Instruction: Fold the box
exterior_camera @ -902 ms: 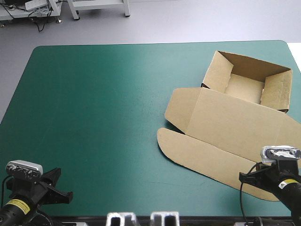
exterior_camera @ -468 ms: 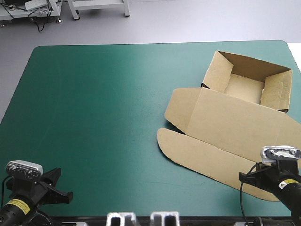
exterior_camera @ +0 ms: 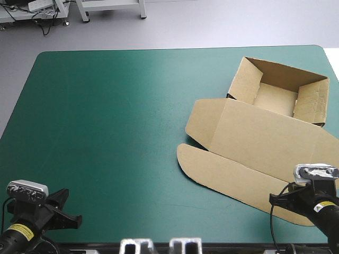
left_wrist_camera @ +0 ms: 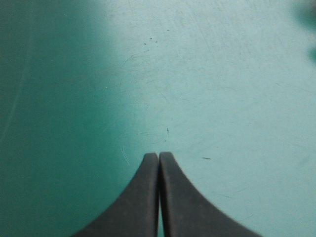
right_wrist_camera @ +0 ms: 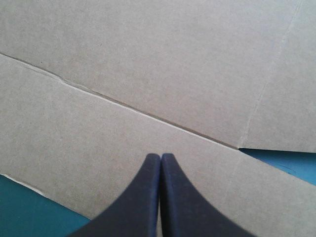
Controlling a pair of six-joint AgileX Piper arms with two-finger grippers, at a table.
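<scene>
The brown box (exterior_camera: 265, 132) lies at the table's right side as an open tray with raised walls at the far right and its lid flat toward the front. My right gripper (exterior_camera: 288, 200) hangs shut above the lid's front flap near the front right corner. In the right wrist view the shut gripper (right_wrist_camera: 160, 157) points over the flat brown box (right_wrist_camera: 148, 74), holding nothing. My left gripper (exterior_camera: 66, 209) is at the front left corner, far from the box. In the left wrist view that gripper (left_wrist_camera: 158, 156) is shut over bare teal-green cover (left_wrist_camera: 197, 74).
The teal-green cover (exterior_camera: 106, 121) lies bare across the left and middle of the table. The box's tray end reaches close to the table's right edge (exterior_camera: 331, 69).
</scene>
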